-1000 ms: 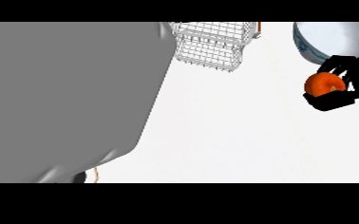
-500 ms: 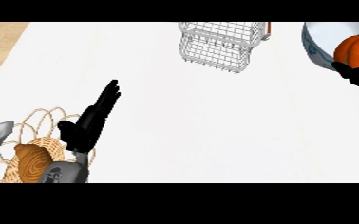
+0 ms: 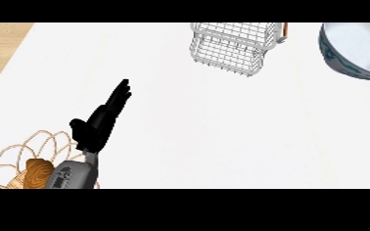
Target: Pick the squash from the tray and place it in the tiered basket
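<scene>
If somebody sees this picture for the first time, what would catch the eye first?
First the black left robot hand, open with straight fingers, low at the left over the white counter. Then the white wire tiered basket at the top centre, and beside the hand a thin wire basket holding a brown item.

Left robot hand (image 3: pixel 98 125): matte black, slim fingers; grey forearm (image 3: pixel 70 176) w/ dark markings.

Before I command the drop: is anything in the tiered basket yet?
Nothing visible: the tiered basket shows only bare wire mesh in both tiers, though its top is cut off by the view's edge.
</scene>
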Robot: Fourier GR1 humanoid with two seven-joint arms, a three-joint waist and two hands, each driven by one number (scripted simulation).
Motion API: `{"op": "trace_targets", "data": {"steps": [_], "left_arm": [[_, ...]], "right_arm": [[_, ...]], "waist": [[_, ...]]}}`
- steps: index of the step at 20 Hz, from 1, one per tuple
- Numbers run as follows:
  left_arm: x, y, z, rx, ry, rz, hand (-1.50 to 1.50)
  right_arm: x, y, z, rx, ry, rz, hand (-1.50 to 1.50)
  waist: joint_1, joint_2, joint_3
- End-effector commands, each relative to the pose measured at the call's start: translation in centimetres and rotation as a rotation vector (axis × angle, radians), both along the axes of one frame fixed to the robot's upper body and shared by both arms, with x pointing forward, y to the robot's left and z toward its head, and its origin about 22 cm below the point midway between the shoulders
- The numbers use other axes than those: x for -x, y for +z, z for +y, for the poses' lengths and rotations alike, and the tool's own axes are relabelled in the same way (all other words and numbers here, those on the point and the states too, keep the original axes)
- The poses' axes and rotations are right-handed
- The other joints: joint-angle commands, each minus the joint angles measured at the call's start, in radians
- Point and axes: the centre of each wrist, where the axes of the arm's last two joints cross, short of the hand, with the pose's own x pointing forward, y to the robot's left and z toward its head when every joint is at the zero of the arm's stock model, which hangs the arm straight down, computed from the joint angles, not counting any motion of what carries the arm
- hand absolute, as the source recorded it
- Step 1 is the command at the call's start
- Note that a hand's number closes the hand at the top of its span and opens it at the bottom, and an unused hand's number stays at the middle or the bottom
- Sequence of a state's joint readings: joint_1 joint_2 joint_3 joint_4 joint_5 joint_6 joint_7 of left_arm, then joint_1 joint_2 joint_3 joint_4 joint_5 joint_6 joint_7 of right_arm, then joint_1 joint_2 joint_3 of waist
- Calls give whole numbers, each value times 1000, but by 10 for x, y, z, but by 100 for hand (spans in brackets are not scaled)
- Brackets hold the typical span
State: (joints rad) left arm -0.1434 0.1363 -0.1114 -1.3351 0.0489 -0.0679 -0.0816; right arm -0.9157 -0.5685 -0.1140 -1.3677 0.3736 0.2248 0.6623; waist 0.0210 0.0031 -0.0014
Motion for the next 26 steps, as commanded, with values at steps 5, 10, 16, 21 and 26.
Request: {"op": "trace_targets", "data": {"steps": [5,10,16,21,26], "left_arm": [[3,4,8,9,-15,4,0],[-4,3,6,4,-15,-18,0],[-3,5,-15,-2,-25,-22,0],[-4,2,-1,1,-22,-13,0],[-9,7,0,-6,-31,-13,0]], "right_arm": [[-50,20,77,-22,11,49,150],[-81,-7,95,-4,51,108,150],[-98,-22,129,-19,89,128,150],[-107,-42,142,-59,118,132,150],[-107,-39,167,-202,141,161,150]], "waist": [[10,1,1],[17,6,1],[23,9,1],[24,12,1],[31,15,1]]}}
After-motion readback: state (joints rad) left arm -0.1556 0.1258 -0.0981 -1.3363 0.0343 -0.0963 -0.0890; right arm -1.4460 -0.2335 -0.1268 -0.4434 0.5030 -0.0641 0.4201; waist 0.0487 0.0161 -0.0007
